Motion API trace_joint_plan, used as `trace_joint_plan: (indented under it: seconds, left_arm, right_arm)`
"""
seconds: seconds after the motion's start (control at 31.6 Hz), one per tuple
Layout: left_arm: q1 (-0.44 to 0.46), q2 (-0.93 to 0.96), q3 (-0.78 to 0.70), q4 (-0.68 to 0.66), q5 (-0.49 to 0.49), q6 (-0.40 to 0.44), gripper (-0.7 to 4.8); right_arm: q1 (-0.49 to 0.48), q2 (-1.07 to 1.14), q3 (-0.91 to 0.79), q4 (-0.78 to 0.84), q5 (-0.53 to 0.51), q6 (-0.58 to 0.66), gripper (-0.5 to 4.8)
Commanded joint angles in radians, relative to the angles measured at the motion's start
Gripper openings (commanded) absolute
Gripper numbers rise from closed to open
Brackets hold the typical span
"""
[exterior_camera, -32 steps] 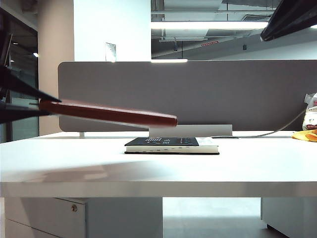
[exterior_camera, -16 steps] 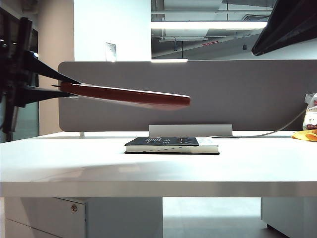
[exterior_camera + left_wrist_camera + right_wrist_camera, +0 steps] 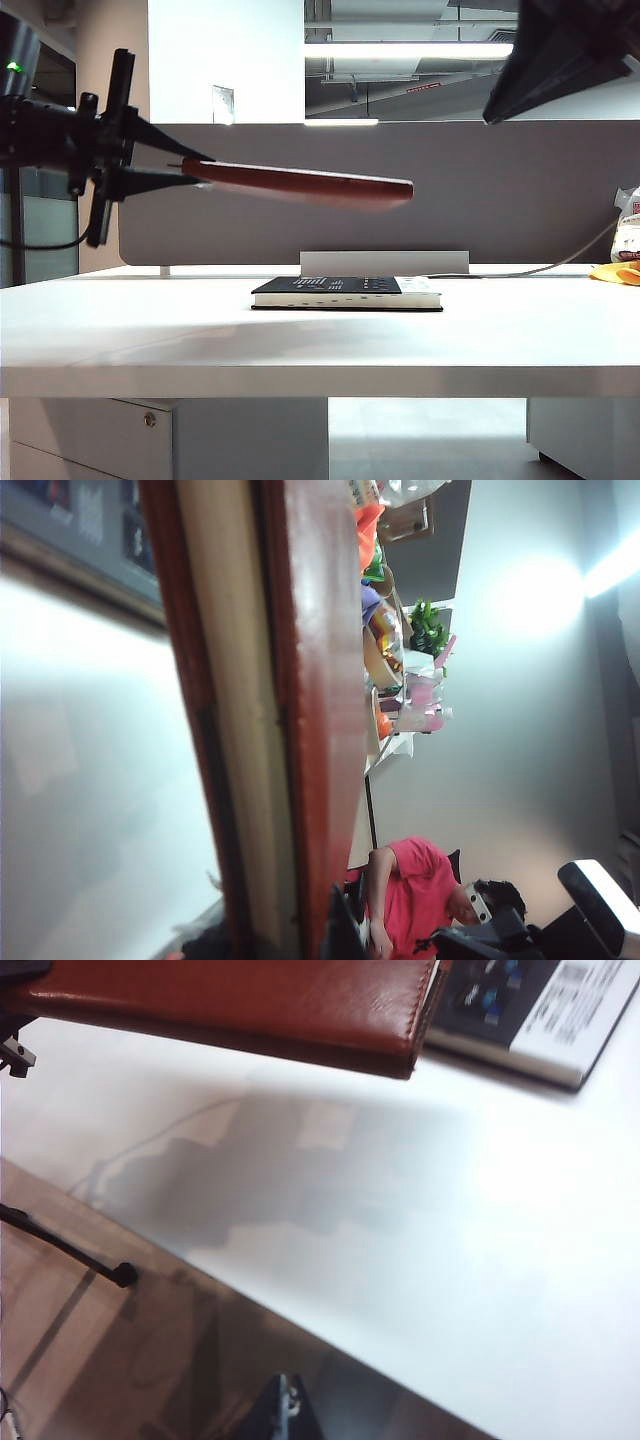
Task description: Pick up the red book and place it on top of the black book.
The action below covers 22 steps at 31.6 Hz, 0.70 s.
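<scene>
A white table (image 3: 120, 330) fills the lower half of the exterior view, with a grey partition panel (image 3: 500, 190) behind it and an office ceiling with strip lights beyond. Nearest on the tabletop, at the centre of the frame, lies the flat black book with white printed marks and white page edges (image 3: 346, 293), resting alone with nothing on it.

Above and just left of it hangs the thin, smooth dark red leather-like book (image 3: 300, 183), nearly level and dipping slightly toward its free right end. The left gripper (image 3: 175, 170) enters from the left edge, its jaws clamped on the book's left end. Over the last second the red book has risen and travelled rightward, so its free end now overhangs the black book's right part; judging from this, the carry is nearly aligned and lowering remains.

The right gripper (image 3: 500, 110), a dark shape at the upper right, has come lower and further into the frame. Its jaws are together; the right wrist view shows only a sliver of it at its bottom edge, while the left wrist view is mostly filled by the red book's edge. At the far right, a yellow object (image 3: 615, 272) and a bag are cut off.
</scene>
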Motion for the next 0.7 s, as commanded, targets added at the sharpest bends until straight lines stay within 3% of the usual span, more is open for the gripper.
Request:
trace_joint_plan:
  seconds: [0.03, 0.7]
  left_arm:
    - [0.0, 0.024, 0.081, 0.003, 0.028, 0.01, -0.06]
    - [-0.029, 0.321, 0.48, -0.201, 0.071, 0.018, -0.06]
  right_arm:
    - [0.002, 0.041, 0.048, -0.005, 0.023, -0.027, -0.03]
    - [0.001, 0.149, 0.138, -0.029, 0.09, -0.028, -0.03]
